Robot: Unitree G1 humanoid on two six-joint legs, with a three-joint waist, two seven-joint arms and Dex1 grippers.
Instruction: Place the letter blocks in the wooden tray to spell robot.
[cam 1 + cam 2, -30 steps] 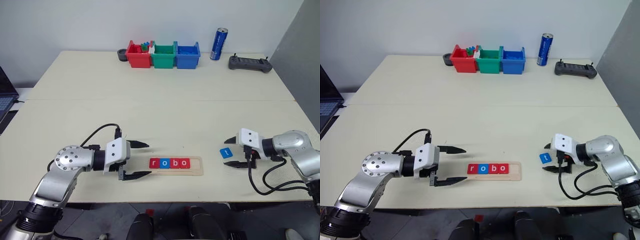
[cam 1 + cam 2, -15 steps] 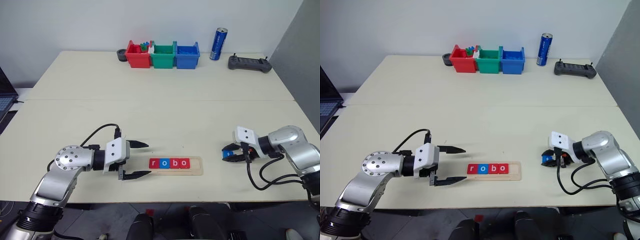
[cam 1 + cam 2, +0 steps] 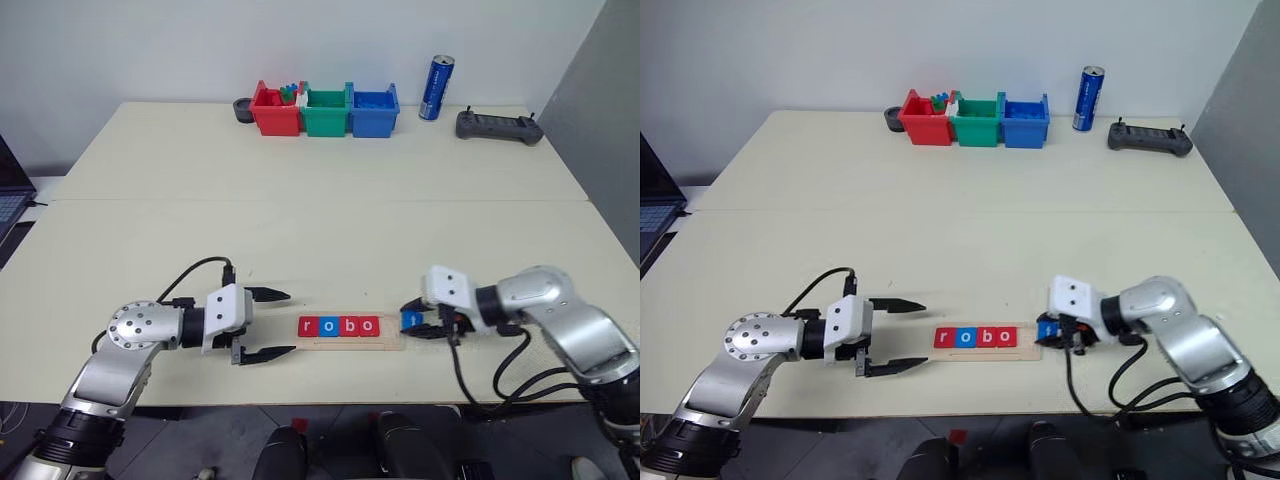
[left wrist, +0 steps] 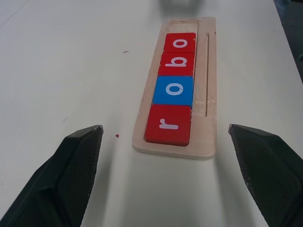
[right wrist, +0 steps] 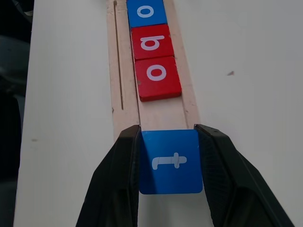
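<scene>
The tray (image 3: 352,328) lies on the table (image 3: 320,210) near its front edge, and everything else is placed from it. In its groove sit four blocks in a touching row: a red "r" (image 4: 168,124) at the left end, a blue "o" (image 4: 173,90), a red "b" (image 4: 176,63) and a red "o" (image 4: 180,42). The slot at the right end, past the last "o", is bare wood.

The right gripper (image 5: 169,163) hangs just at the tray's right end, its two black fingers (image 5: 118,175) clamped on the side edges of a blue block marked "t" (image 5: 170,161). That block is over the tray's end, just beside the red "o" but apart from it; whether it touches the wood cannot be told.

The left gripper (image 3: 266,324) is just left of the tray, fingers wide apart and holding nothing, pointed at the "r" end.

Far behind the tray stand red (image 3: 275,110), green (image 3: 327,110) and blue (image 3: 375,112) bins, a blue can (image 3: 436,88) whose print is unreadable, and a dark controller (image 3: 500,127).
</scene>
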